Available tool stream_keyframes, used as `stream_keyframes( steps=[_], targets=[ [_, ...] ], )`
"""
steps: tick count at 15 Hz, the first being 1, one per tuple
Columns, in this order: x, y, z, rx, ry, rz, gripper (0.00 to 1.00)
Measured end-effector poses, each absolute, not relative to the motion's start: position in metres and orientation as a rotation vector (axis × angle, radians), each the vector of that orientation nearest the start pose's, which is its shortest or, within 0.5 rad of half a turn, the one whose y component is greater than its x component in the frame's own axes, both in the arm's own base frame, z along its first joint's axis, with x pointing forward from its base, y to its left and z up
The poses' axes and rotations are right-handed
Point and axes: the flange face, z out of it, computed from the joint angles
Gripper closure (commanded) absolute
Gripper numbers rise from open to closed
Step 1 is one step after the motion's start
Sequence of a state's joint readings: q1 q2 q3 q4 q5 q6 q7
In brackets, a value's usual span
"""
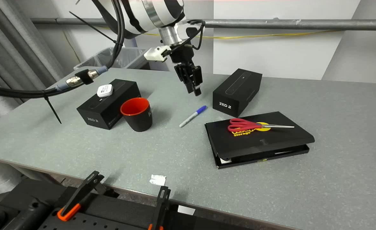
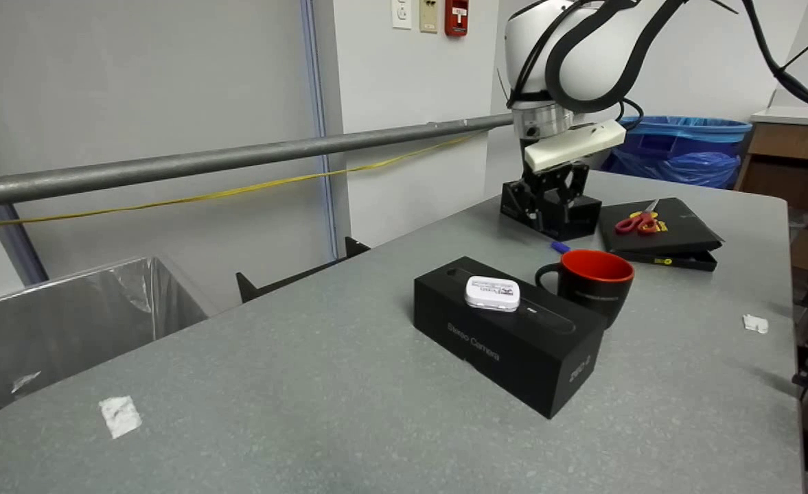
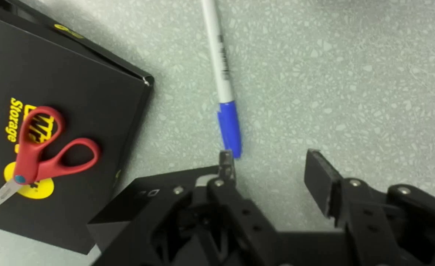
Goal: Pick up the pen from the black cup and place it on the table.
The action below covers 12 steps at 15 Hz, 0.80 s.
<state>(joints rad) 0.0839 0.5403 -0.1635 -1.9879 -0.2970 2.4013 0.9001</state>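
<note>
The pen, white with a blue cap, lies on the grey table (image 1: 175, 150), apart from the cup, in an exterior view (image 1: 192, 117). In an exterior view only its blue end (image 2: 559, 246) shows behind the cup. The wrist view shows the pen (image 3: 223, 85) running up from the left fingertip. The black cup (image 1: 139, 120) with a red-orange inside stands upright and also shows in an exterior view (image 2: 590, 291). My gripper (image 1: 195, 91) is above the table beyond the pen's blue end. In the wrist view the gripper (image 3: 269, 162) is open with nothing between its fingers.
A black ZED 2 box (image 1: 237, 91) stands close beside the gripper. Red scissors (image 1: 243, 125) lie on a black storage box (image 1: 261, 145). Another black box (image 2: 506, 336) with a white tin (image 2: 492, 293) on it stands beside the cup. A metal pipe (image 1: 287, 24) runs along the wall.
</note>
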Motion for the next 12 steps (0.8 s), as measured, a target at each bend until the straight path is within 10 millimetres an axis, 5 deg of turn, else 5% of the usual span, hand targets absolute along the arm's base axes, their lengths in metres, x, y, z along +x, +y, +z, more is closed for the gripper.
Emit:
stream_keyframes(
  steps=[3,12],
  targets=[
    [0.601,-0.053,0.189,-3.206,1.234,-0.034,0.00],
    [0.611,-0.052,0.201,-3.203,1.232,-0.087,0.00]
  ],
)
